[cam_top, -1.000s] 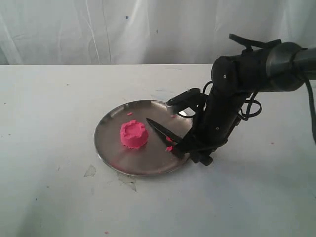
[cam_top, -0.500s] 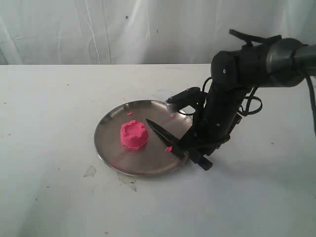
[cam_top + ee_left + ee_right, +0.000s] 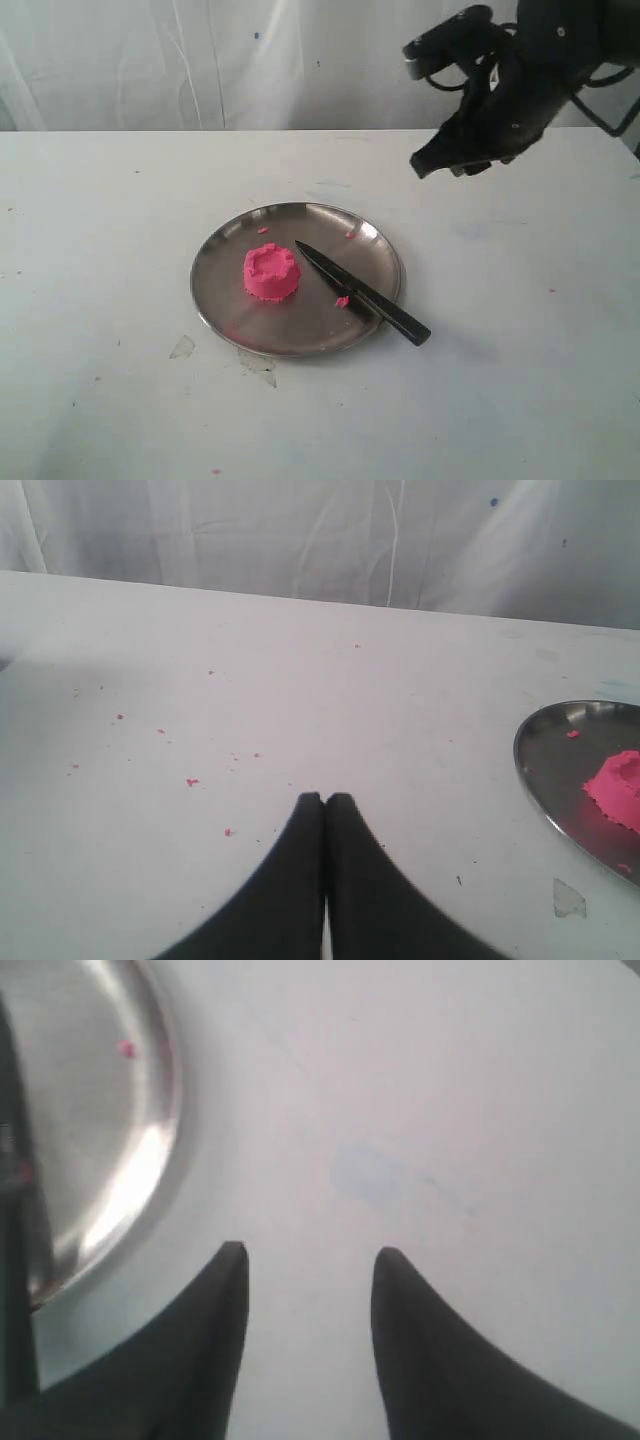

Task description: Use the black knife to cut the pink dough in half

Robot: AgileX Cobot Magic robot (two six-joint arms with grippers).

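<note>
The pink dough (image 3: 271, 271) is one round mound with a dimpled top, sitting left of centre on the round steel plate (image 3: 225, 270). Right beside it lies the black knife (image 3: 360, 292), blade tip pointing toward the dough and handle end sticking over the plate's near-right rim. My right gripper (image 3: 432, 162) hangs high above the table, behind and right of the plate, open and empty (image 3: 310, 1252). The left wrist view shows my left gripper (image 3: 325, 798) shut on nothing over bare table, with the plate (image 3: 550, 750) and dough (image 3: 615, 790) off to its side.
Tiny pink crumbs lie on the plate (image 3: 342, 301) and are scattered on the white table (image 3: 190, 781). A white curtain hangs behind the table. The right wrist view catches the plate's edge (image 3: 165, 1110) and a dark strip (image 3: 15, 1260) along the frame border.
My right gripper has let go of the knife handle and lifted up and away to the back right. The knife now lies free on the plate; the dough is unchanged.
</note>
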